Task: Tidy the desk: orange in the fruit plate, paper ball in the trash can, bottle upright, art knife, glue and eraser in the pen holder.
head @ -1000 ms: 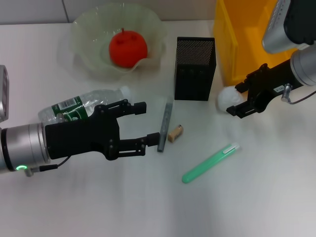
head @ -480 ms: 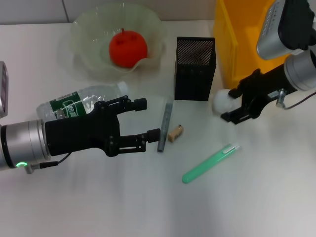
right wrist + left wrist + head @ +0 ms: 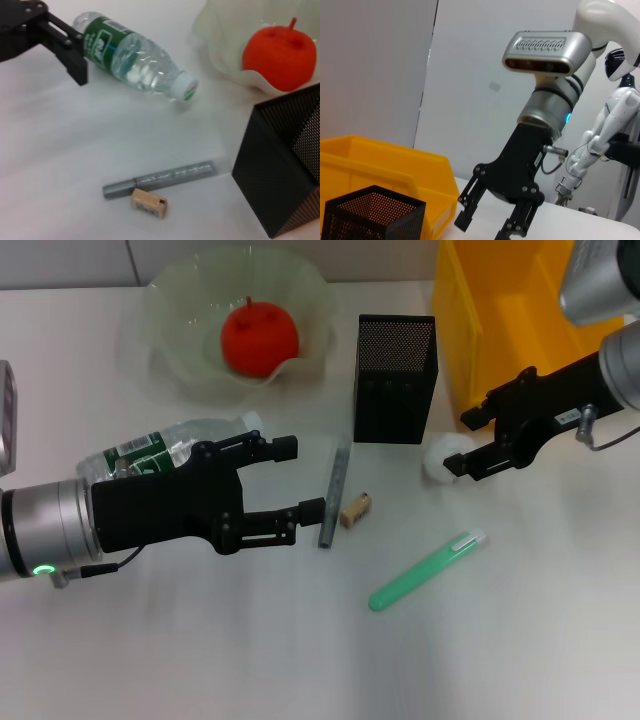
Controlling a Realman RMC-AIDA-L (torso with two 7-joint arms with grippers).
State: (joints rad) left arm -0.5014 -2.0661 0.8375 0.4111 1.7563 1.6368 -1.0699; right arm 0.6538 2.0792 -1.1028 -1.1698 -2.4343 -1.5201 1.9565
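Reaching in from nine o'clock, the left gripper (image 3: 300,480) hovers with its fingers spread wide and nothing between them, just in front of the bottle (image 3: 170,453), which lies on its side on the desk (image 3: 200,640) with its cap toward two to three o'clock; that stance suits a grab to stand it upright. At eleven o'clock the orange (image 3: 259,336) already sits in the fruit plate (image 3: 170,300). Near the centre the grey art knife (image 3: 335,490) lies flat with the eraser (image 3: 355,509) just beside it, and the green glue stick (image 3: 426,570) lies at five o'clock, all outside the pen holder (image 3: 396,378) at twelve. At two to three o'clock the right gripper (image 3: 462,443) sits against the paper ball (image 3: 438,457), seemingly pinching it, though the contact is partly hidden; the ball looks to be off or barely on the desk, beside the trash can (image 3: 470,330), probably to lift it over the wall.
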